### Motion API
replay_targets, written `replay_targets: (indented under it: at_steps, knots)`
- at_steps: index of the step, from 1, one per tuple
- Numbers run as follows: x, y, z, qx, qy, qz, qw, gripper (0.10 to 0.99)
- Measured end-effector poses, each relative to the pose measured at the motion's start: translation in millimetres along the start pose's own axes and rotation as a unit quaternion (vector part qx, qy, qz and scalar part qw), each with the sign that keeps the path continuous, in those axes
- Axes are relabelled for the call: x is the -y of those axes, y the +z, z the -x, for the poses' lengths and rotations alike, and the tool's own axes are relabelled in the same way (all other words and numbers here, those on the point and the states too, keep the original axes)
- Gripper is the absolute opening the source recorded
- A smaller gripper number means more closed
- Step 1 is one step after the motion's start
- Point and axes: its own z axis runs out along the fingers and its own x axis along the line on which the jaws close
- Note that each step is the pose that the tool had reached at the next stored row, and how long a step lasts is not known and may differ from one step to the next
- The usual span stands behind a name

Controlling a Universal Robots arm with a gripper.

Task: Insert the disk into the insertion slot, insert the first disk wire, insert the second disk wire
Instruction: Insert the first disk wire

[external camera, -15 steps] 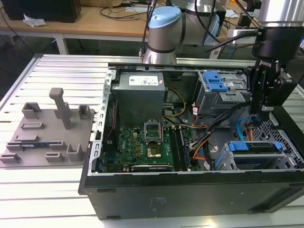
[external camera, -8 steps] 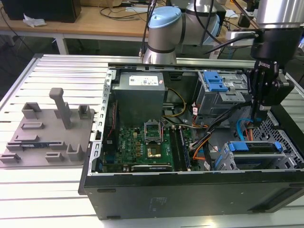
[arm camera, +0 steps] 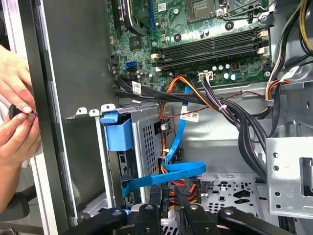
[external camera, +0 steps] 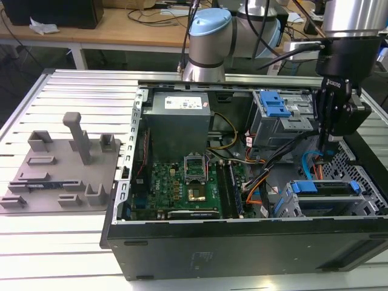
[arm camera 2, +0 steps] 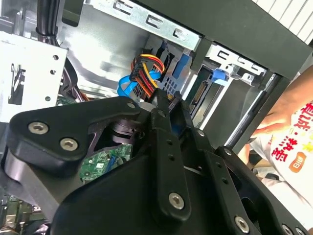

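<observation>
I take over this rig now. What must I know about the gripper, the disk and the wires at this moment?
Gripper: shut on the multicoloured wire plug, low inside the case near the disk.
Disk: seated in the insertion slot, blue carrier visible.
Done: disk insertion, as it appears.
Left: the held plug looks not yet connected; the blue flat wire ends by the disk, connection unclear.

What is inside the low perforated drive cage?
The disk sits inside the insertion slot; its blue carrier edge and dark side show. Its label and far end are hidden by the cage walls.
</observation>
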Motion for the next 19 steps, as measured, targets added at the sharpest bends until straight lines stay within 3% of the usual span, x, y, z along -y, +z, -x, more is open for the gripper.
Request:
replay_targets:
  at_steps: [3, 7, 9, 19]
  knots:
    - [-0.2, 1.0, 0.5, -0.0026, 0.0, -0.0011, 1.0, 0.259]
    - [-0.5, -0.2, 3.8, -0.0117, -0.001, -0.0027, 0.9999, 0.259]
    - [-0.6, -0.7, 5.2, -0.0141, -0.001, -0.0032, 0.9999, 0.259]
    - [0.0, 0.8, 7.1, -0.0145, -0.008, -0.0062, 0.9998, 0.243]
